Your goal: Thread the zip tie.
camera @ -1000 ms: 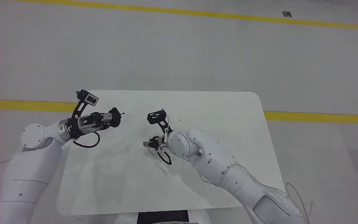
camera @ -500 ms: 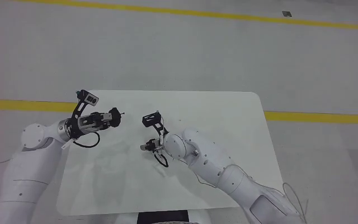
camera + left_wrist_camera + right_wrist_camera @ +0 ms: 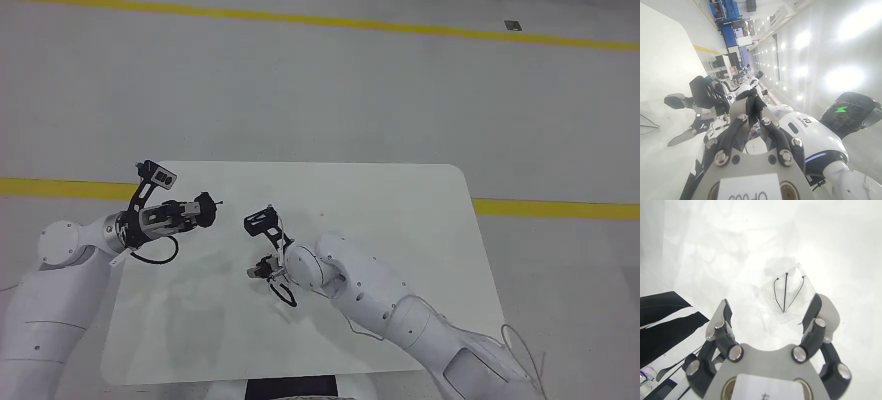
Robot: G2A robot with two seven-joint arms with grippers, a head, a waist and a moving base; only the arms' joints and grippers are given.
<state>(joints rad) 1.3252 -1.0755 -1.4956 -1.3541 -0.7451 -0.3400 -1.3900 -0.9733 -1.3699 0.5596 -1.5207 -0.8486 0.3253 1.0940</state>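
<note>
Both jaws of the right gripper [image 3: 770, 300] stand wide apart, empty; just beyond them three black zip ties [image 3: 785, 291] lie fanned in a clear pouch [image 3: 808, 289] on the white table [image 3: 400, 200]. Left of frame centre, the left gripper [image 3: 207, 210] is pressed closed, contents unclear.

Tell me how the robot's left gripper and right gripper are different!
The left gripper has its jaws squeezed shut; the right gripper has its jaws spread wide open. The right gripper looks down on three black zip ties lying on a clear sheet; the left gripper aims sideways across the table. Both share the same grey-and-black build.
</note>
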